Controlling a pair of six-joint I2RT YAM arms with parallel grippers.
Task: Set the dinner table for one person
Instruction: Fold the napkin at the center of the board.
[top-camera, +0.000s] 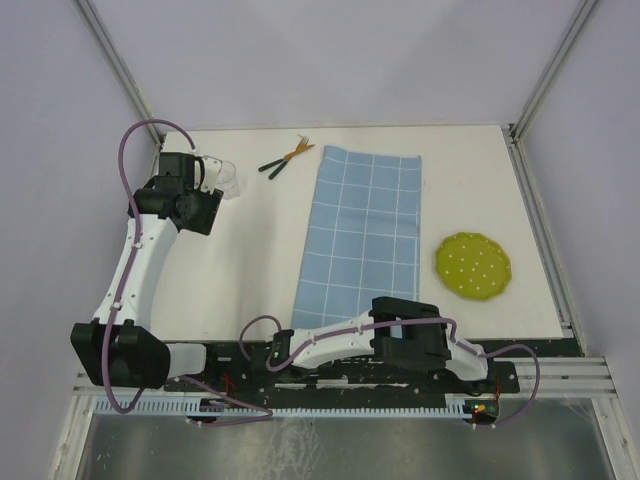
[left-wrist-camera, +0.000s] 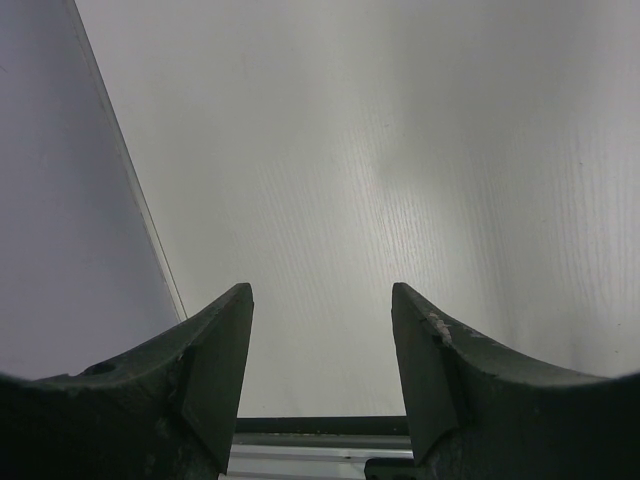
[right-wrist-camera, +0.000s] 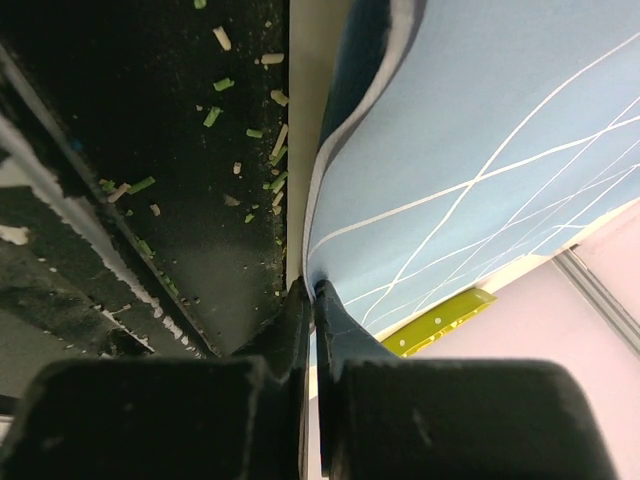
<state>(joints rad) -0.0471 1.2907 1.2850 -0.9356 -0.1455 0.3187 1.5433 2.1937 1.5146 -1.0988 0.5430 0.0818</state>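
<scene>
The right end effector is pinched shut on the near edge of the cloth, which lies flat in the middle of the desk. The left end effector hangs open above bare desk, well left of the cloth's far end.

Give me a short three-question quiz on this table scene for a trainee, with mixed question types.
1. True or false: the right gripper is shut on the near edge of the light-blue white-gridded cloth.
2. In the top view, what lies right of the cloth? A) round green white-dotted plate B) dark-handled cutlery C) clear cup
3. Fill in: the left gripper has its jaws ____.
Key: 1 true; 2 A; 3 open.
</scene>
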